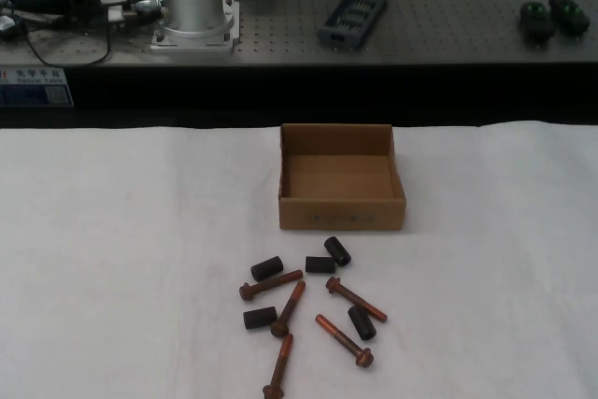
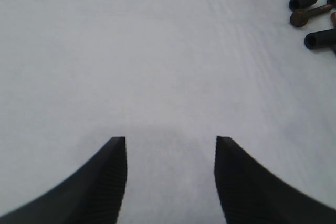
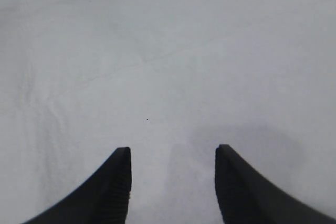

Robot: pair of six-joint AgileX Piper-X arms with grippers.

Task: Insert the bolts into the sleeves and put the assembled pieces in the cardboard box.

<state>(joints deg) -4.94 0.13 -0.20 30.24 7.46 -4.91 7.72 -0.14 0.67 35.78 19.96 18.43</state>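
White cloth (image 1: 112,259) covers the worktop, and on it the bolts (image 1: 344,340) and sleeves (image 1: 266,268) lie scattered loose near the open cardboard box (image 1: 341,215), none joined yet. Both the left tool (image 2: 171,141) and the right tool (image 3: 173,150) hang released and empty over bare cloth. To start well, I judge one tool should take a sleeve by its side, leaving the bore free, while the other grips a bolt near its head and lines it up straight

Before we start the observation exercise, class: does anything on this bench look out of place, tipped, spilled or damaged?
Nothing stands out. The cardboard box stands upright and empty; the bolts and sleeves lie loose, unassembled, on the white cloth near it.
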